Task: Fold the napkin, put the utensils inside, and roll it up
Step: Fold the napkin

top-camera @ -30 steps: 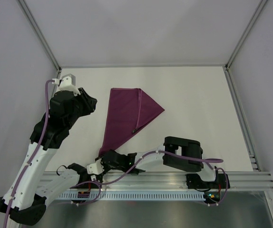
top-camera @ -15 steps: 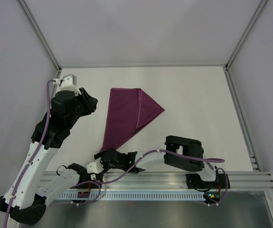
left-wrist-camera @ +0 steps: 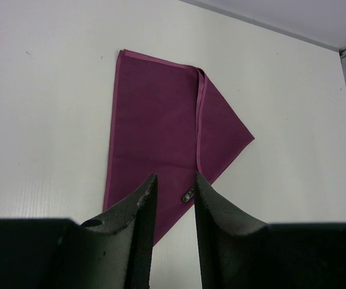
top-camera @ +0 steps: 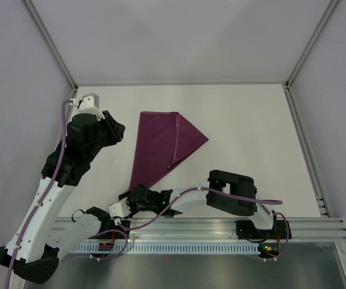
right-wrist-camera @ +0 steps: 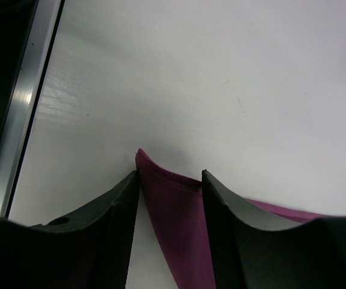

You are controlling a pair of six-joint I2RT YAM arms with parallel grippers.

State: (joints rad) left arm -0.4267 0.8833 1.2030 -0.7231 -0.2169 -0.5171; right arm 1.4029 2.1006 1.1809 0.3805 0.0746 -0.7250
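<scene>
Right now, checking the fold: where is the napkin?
In the top view, the napkin lies folded left of centre on the table, its near tip between the open fingers of the right tool.

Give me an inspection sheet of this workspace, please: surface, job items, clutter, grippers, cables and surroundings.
Surface: white table.
Job's things: magenta napkin, folded flat to a tapering shape; small dark label with pale marks at its fold edge.
Clutter: nothing seen.
Grippers: left gripper raised beside the napkin, jaws apart, empty; right gripper low, jaws apart astride the napkin's near corner.
Cables: purple cables along both arms.
Surroundings: pale walls; aluminium rail at the near edge.
</scene>
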